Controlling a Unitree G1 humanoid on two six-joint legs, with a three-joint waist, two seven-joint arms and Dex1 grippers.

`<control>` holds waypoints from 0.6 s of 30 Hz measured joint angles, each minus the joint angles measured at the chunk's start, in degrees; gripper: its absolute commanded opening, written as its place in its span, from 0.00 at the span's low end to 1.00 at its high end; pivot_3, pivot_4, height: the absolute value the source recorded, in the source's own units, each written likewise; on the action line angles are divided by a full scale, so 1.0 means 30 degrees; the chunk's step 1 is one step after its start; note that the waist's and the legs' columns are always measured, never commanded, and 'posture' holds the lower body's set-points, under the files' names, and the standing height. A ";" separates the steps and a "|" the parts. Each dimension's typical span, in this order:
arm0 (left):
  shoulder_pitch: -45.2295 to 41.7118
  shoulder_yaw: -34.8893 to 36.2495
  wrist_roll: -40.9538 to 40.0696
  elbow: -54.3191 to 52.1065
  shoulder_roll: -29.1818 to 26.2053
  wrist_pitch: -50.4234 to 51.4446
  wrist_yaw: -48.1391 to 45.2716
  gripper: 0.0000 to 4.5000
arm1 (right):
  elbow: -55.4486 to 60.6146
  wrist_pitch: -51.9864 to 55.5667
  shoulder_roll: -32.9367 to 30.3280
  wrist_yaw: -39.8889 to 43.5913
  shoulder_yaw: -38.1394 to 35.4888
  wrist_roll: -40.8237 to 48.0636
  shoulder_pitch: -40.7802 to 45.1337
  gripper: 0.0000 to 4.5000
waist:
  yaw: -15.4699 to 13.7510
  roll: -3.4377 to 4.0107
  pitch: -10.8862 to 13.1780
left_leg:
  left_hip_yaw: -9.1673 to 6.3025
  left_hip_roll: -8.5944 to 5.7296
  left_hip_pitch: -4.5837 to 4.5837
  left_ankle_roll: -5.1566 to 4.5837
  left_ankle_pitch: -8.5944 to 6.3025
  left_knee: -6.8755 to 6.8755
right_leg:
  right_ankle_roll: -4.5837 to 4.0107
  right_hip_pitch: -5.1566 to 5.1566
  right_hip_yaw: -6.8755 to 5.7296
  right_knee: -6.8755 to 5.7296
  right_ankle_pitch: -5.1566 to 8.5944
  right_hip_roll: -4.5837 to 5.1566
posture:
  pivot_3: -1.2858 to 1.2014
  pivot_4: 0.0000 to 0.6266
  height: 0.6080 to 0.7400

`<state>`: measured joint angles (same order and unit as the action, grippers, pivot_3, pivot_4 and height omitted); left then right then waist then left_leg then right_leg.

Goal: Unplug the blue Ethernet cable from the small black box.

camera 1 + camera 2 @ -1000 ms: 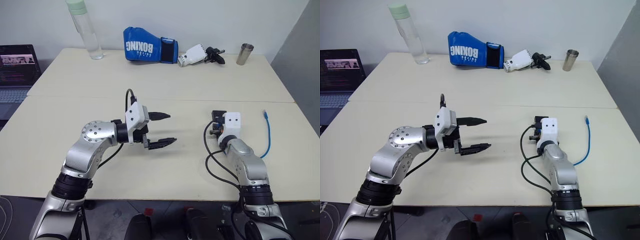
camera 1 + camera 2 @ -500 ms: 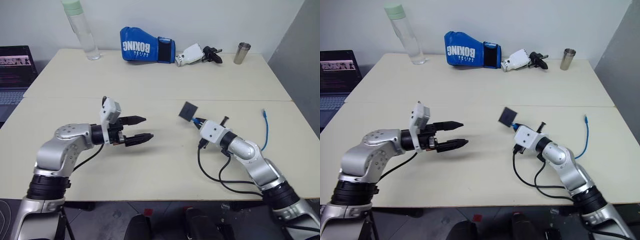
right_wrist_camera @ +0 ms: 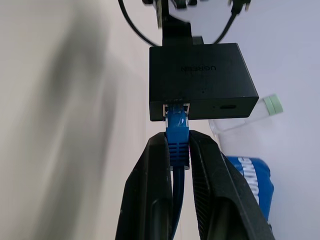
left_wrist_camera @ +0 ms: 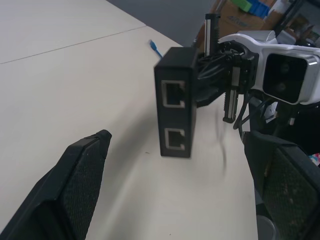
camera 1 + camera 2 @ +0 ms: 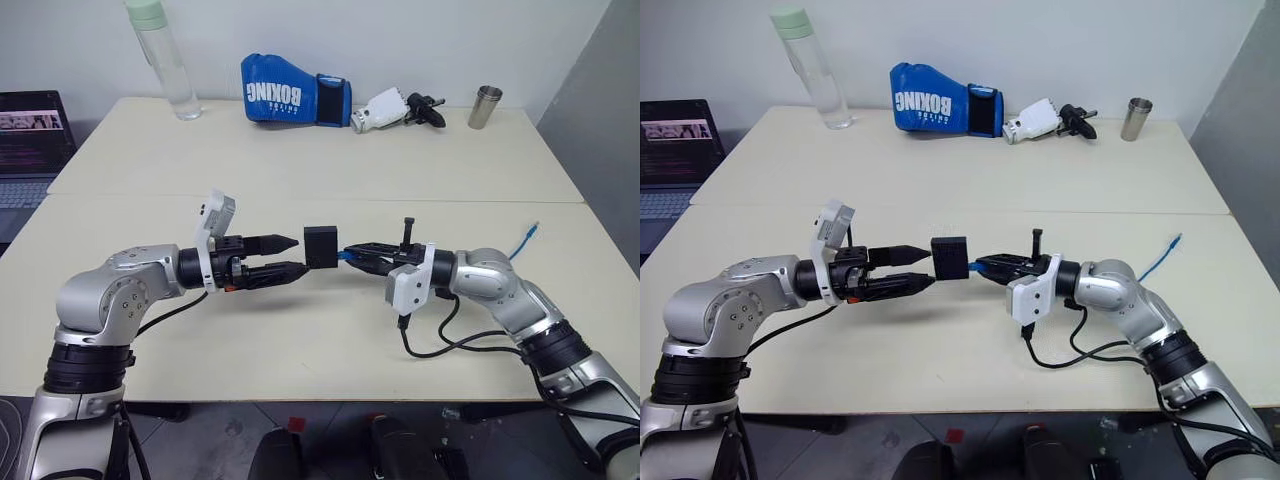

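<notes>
Both arms raised, pointing inward – left fingers [image 5: 284,255] spread; right fingers [image 5: 362,251] clamped.

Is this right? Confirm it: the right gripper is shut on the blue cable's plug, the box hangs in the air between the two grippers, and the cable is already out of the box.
One part is wrong. The blue Ethernet cable is still plugged into the small black box; the right wrist view shows its plug seated in the port. The rest stands: the right gripper is shut on the plug, and the box hangs off the table between it and the open left gripper.
</notes>
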<state>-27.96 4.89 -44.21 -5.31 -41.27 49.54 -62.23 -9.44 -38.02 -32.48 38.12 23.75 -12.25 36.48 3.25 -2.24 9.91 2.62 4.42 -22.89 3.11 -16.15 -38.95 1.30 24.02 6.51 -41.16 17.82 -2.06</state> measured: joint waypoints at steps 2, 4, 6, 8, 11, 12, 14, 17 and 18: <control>-0.0004 -0.0035 -0.0048 -0.0211 0.0032 0.0136 0.0131 1.00 | -0.0015 -0.0219 0.0167 0.0216 0.0000 0.0002 0.0165 0.05 | -0.0001 0.0000 0.0000 | -0.0009 -0.0002 0.0002 0.0001 0.0001 0.0000 | -0.0001 -0.0003 -0.0008 -0.0001 -0.0001 0.0025 | 0.52 0.24 1.00; -0.0079 -0.0035 -0.0053 -0.0257 0.0140 0.0208 0.0239 1.00 | -0.0088 -0.0341 0.0425 0.0317 -0.0001 0.0002 0.0235 0.05 | 0.0000 0.0001 0.0000 | -0.0027 -0.0008 0.0002 0.0002 0.0001 -0.0003 | -0.0004 -0.0007 -0.0024 -0.0004 -0.0003 0.0026 | 0.52 0.24 1.00; -0.0177 -0.0037 -0.0107 -0.0244 0.0385 0.0411 0.0410 1.00 | -0.0091 -0.0379 0.0616 0.0510 -0.0001 0.0004 0.0236 0.05 | -0.0002 0.0001 0.0000 | -0.0041 -0.0012 0.0000 0.0003 0.0002 -0.0005 | -0.0007 -0.0014 -0.0037 -0.0004 -0.0004 0.0027 | 0.52 0.24 1.00; -0.0222 -0.0039 -0.0216 -0.0224 0.0449 0.0510 0.0501 0.92 | -0.0091 -0.0404 0.0744 0.0620 -0.0001 0.0008 0.0235 0.05 | -0.0002 0.0000 0.0000 | -0.0046 -0.0013 0.0000 0.0003 0.0002 -0.0008 | -0.0007 -0.0017 -0.0042 -0.0004 -0.0004 0.0028 | 0.52 0.24 1.00; -0.0308 -0.0039 -0.0316 -0.0218 0.0448 0.0729 0.0469 0.78 | -0.0091 -0.0499 0.0791 0.0634 -0.0005 0.0008 0.0235 0.05 | -0.0003 0.0001 0.0000 | -0.0063 -0.0014 0.0001 0.0004 0.0003 -0.0008 | -0.0008 -0.0024 -0.0059 -0.0004 -0.0004 0.0031 | 0.52 0.24 1.00; -0.0306 -0.0042 -0.0375 -0.0201 0.0440 0.0881 0.0393 0.73 | -0.0091 -0.0531 0.0816 0.0634 -0.0015 0.0008 0.0236 0.05 | 0.0000 0.0001 0.0000 | -0.0067 -0.0015 0.0001 0.0004 0.0003 -0.0008 | -0.0008 -0.0025 -0.0063 -0.0005 -0.0004 0.0030 | 0.52 0.24 1.00; -0.0305 -0.0068 -0.0482 -0.0101 0.0408 0.1032 0.0054 0.66 | -0.0091 -0.0602 0.0876 0.0632 -0.0022 0.0010 0.0237 0.05 | -0.0001 0.0001 0.0000 | -0.0087 -0.0016 0.0000 0.0006 0.0004 -0.0008 | -0.0010 -0.0033 -0.0090 -0.0004 -0.0003 0.0030 | 0.52 0.24 1.00; -0.0305 -0.0071 -0.0516 0.0153 0.0394 0.1095 -0.0262 0.53 | -0.0100 -0.0902 0.0965 0.0623 -0.0035 0.0010 0.0241 0.05 | -0.0001 0.0002 0.0000 | -0.0146 -0.0017 0.0003 0.0006 0.0004 -0.0013 | -0.0022 -0.0071 -0.0154 0.0004 0.0004 0.0031 | 0.52 0.24 1.00; -0.0304 -0.0079 -0.0516 0.0196 0.0395 0.1101 -0.0327 0.48 | -0.0100 -0.0951 0.0989 0.0622 -0.0036 0.0010 0.0242 0.05 | -0.0004 0.0003 0.0001 | -0.0177 -0.0019 0.0003 0.0006 0.0004 -0.0014 | -0.0028 -0.0086 -0.0187 0.0007 0.0007 0.0031 | 0.52 0.24 1.00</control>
<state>-28.87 4.66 -45.76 -4.72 -40.08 52.84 -63.21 -9.74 -40.87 -29.51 39.98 23.65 -12.22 37.21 3.23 -2.23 9.92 2.09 4.37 -22.88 3.13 -16.14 -38.99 1.22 23.76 5.95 -41.14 17.84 -1.97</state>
